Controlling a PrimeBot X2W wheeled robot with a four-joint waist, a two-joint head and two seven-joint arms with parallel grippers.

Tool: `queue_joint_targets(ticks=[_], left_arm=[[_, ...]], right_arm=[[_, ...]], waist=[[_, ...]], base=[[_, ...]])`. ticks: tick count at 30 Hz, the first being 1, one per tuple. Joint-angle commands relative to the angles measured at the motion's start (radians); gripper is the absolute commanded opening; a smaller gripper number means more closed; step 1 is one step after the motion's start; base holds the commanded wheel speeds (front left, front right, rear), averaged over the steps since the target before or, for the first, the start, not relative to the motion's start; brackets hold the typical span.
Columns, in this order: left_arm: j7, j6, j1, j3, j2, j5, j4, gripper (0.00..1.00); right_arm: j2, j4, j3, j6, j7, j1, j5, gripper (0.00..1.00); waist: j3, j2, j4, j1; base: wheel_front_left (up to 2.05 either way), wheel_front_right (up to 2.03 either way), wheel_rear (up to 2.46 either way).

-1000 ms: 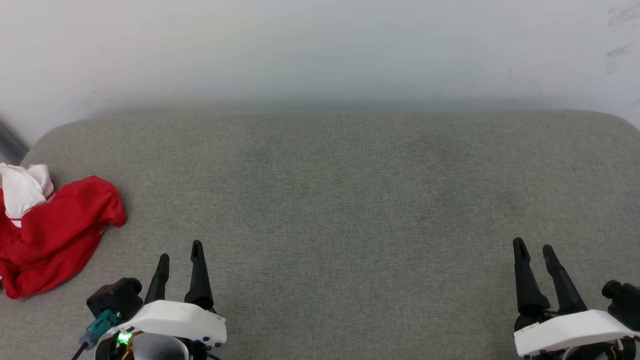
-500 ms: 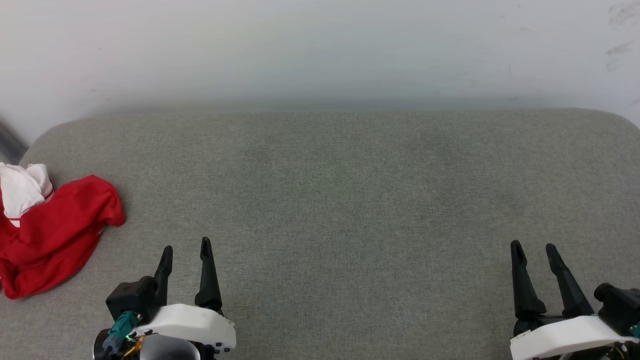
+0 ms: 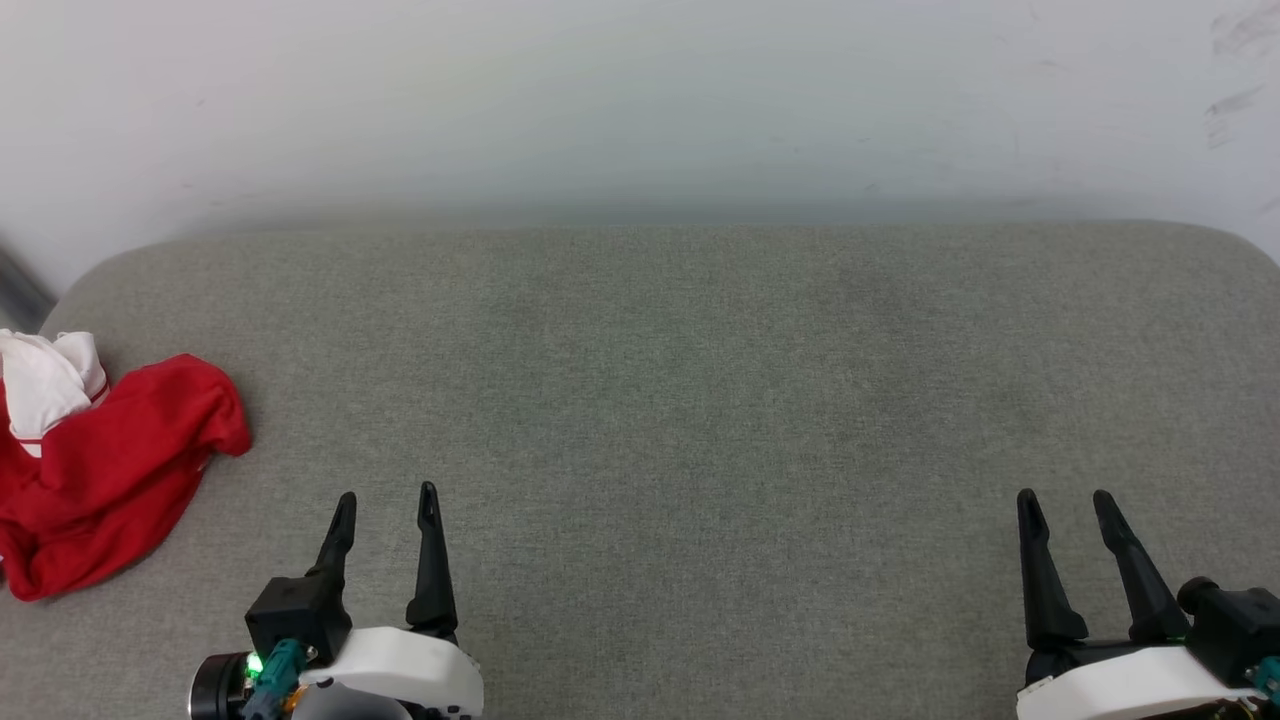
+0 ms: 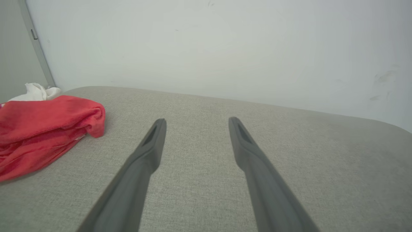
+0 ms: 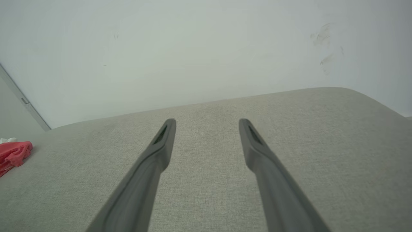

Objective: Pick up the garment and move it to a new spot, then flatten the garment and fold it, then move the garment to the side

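Observation:
The garment (image 3: 100, 470) is a crumpled red heap with a bit of white sleeve at its top, lying at the far left edge of the grey cushioned surface (image 3: 700, 380). In the left wrist view the garment (image 4: 42, 129) sits to the left of the fingers, and in the right wrist view the garment (image 5: 13, 154) is a small red patch at the far left. My left gripper (image 3: 386, 502) is open at the lower left, well right of the heap, holding nothing. My right gripper (image 3: 1066, 500) is open at the lower right, far from the cloth.
A pale wall (image 3: 640, 100) rises right behind the surface's rounded far edge. A grey strip (image 4: 37, 48) runs up the wall at the left corner. The surface's rounded corners (image 3: 90, 280) fall away at far left and far right.
My left gripper has shifted right and pulled back toward the bottom edge. The right gripper has drawn back slightly. The garment lies as before.

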Motion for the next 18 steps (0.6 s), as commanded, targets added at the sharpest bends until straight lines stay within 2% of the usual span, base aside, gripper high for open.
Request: queue_joint_targets(ticks=[1,18], left_arm=[[-0.011,-0.004,0.010,-0.003,0.002,0.027,-0.004,1.00],[-0.045,-0.020,0.031,0.016,-0.019,0.145,-0.001,1.00]], right_arm=[[0.000,-0.012,0.001,0.000,-0.011,0.009,-0.026,1.00],[0.001,-0.047,0.007,0.000,-0.041,0.032,-0.115,1.00]], waist=[[-0.001,-0.0001,0.000,0.0000],[0.001,-0.0001,0.000,0.0000]], base=[[0.00,0.00,0.00],[0.00,0.00,0.00]])
